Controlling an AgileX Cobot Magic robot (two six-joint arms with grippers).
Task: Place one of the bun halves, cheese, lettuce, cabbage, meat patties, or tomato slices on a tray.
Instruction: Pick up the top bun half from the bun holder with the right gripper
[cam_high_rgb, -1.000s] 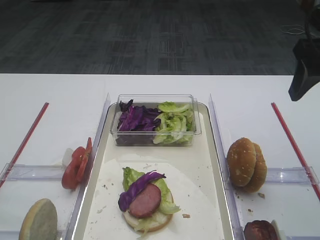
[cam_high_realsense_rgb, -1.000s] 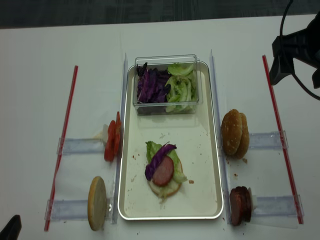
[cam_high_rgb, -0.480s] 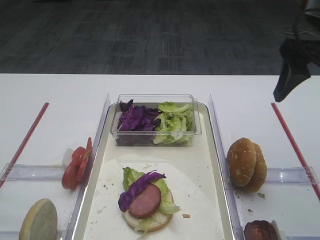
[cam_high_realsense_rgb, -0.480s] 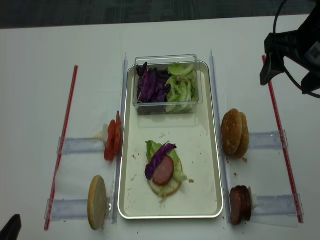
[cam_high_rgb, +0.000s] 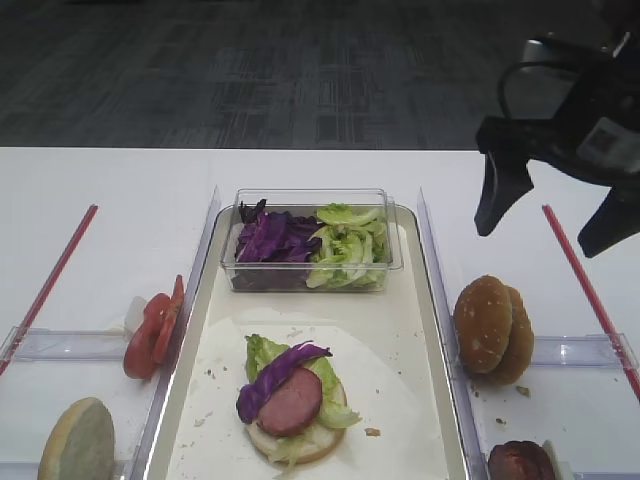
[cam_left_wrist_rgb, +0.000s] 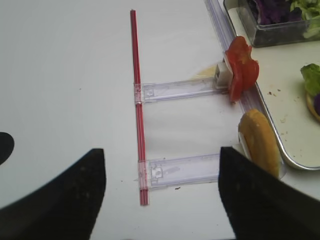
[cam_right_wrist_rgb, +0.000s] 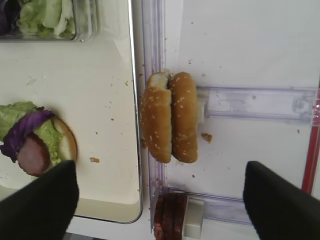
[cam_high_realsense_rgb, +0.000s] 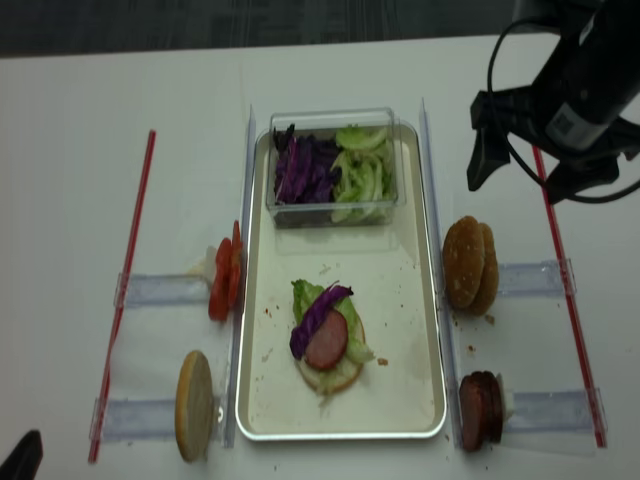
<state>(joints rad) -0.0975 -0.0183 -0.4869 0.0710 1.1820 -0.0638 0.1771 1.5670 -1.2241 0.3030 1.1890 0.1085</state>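
Observation:
Two golden-brown bun halves (cam_high_rgb: 490, 328) (cam_right_wrist_rgb: 170, 117) stand on edge in a clear holder right of the tray (cam_high_rgb: 420, 330). My right gripper (cam_high_rgb: 550, 215) (cam_right_wrist_rgb: 160, 170) hovers open above them, holding nothing. Meat patties (cam_right_wrist_rgb: 170, 215) (cam_high_rgb: 520, 462) stand nearer the front edge. On the tray lies a bun bottom stacked with lettuce, cabbage and a patty (cam_high_rgb: 290, 400). Tomato slices (cam_high_rgb: 155, 328) (cam_left_wrist_rgb: 241, 67) and a pale bun half (cam_high_rgb: 80, 442) (cam_left_wrist_rgb: 260, 142) stand left of the tray. My left gripper (cam_left_wrist_rgb: 161, 152) is open over the left table. Cheese is out of view.
A clear plastic box (cam_high_rgb: 310, 240) of purple cabbage and lettuce sits at the tray's far end. Red strips (cam_high_rgb: 55, 270) (cam_high_rgb: 585, 280) and clear side holders (cam_left_wrist_rgb: 185, 90) lie on both sides of the tray. Crumbs dot the tray liner.
My right gripper has swung in from the far right edge, leftward and nearer, to above the two buns. The food and the left arm have not moved.

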